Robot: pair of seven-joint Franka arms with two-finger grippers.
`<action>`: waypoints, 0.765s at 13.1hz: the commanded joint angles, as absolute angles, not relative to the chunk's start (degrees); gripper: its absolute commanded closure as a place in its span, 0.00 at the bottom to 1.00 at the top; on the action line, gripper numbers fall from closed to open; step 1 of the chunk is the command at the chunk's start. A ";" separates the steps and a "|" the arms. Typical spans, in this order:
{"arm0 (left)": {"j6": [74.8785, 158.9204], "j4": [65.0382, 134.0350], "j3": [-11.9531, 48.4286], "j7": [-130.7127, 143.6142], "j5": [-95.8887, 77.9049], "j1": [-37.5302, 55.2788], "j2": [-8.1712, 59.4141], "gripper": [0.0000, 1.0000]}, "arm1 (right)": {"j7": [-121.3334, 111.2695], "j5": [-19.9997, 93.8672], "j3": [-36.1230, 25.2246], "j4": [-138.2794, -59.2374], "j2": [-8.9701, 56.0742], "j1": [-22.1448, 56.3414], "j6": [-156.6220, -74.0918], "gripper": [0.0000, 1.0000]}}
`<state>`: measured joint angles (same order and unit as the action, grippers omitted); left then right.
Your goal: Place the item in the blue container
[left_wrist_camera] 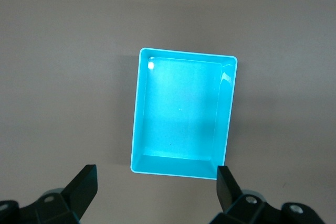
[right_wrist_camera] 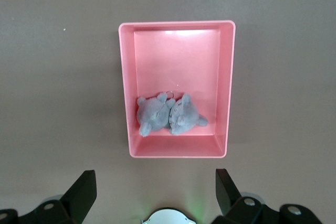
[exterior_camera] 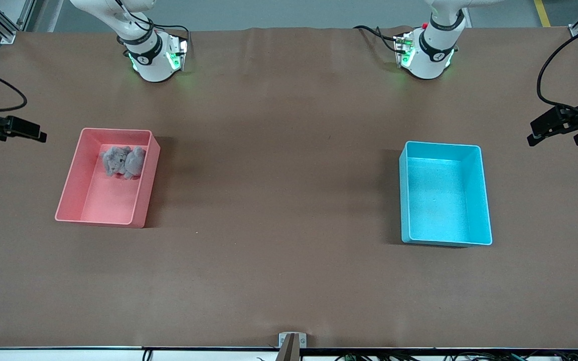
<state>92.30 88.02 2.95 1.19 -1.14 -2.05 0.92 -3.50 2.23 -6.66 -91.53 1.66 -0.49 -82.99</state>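
Observation:
The blue container (exterior_camera: 442, 200) stands empty toward the left arm's end of the table; its bare floor (left_wrist_camera: 178, 114) shows in the left wrist view. Two grey plush toys lie in the pink bin (exterior_camera: 106, 200) toward the right arm's end, in the part of the bin closest to the robot bases. The right wrist view shows the toys (right_wrist_camera: 169, 115) inside the pink bin (right_wrist_camera: 176, 56). My left gripper (left_wrist_camera: 156, 171) (exterior_camera: 540, 133) is open and empty, up over the table's end beside the blue container. My right gripper (right_wrist_camera: 155, 174) is open and empty, up over the other end beside the pink bin (exterior_camera: 33, 131).
The two arm bases (exterior_camera: 153, 55) (exterior_camera: 427, 52) stand along the table edge farthest from the front camera. A small bracket (exterior_camera: 292, 341) sits at the edge nearest that camera. Brown tabletop stretches between the two bins.

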 commanded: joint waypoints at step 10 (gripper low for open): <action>92.20 87.01 3.25 1.85 -1.58 -2.11 1.41 0.00 | -6.06 0.35 -6.59 -95.45 -6.32 -0.88 -84.20 0.00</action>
